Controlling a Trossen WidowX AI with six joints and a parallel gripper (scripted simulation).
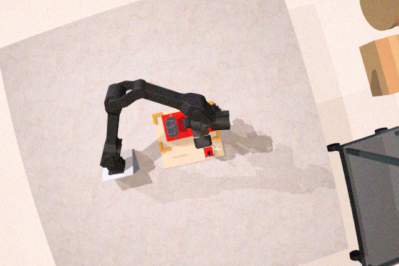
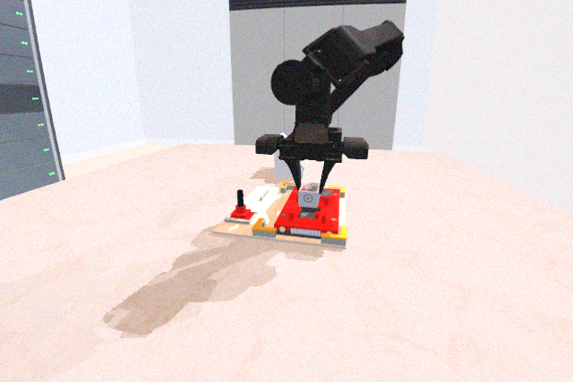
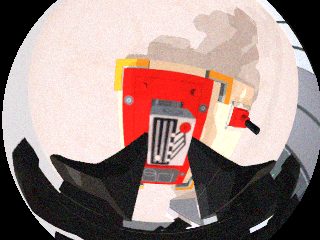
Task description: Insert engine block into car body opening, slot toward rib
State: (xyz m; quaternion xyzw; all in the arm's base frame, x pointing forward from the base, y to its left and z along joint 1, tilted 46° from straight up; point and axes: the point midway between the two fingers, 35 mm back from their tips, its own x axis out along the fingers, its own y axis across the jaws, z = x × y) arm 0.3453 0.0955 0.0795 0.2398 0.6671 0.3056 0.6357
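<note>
Between fingers [image 2: 310, 183]: grey, slotted engine block [image 2: 308, 198] [image 3: 170, 140].

My pincer [image 1: 200, 133] [image 2: 309, 189] [image 3: 168, 139] points straight down, clamped shut on something; behind it my black arm [image 1: 164, 94] [image 2: 354, 52] arches high.
</note>
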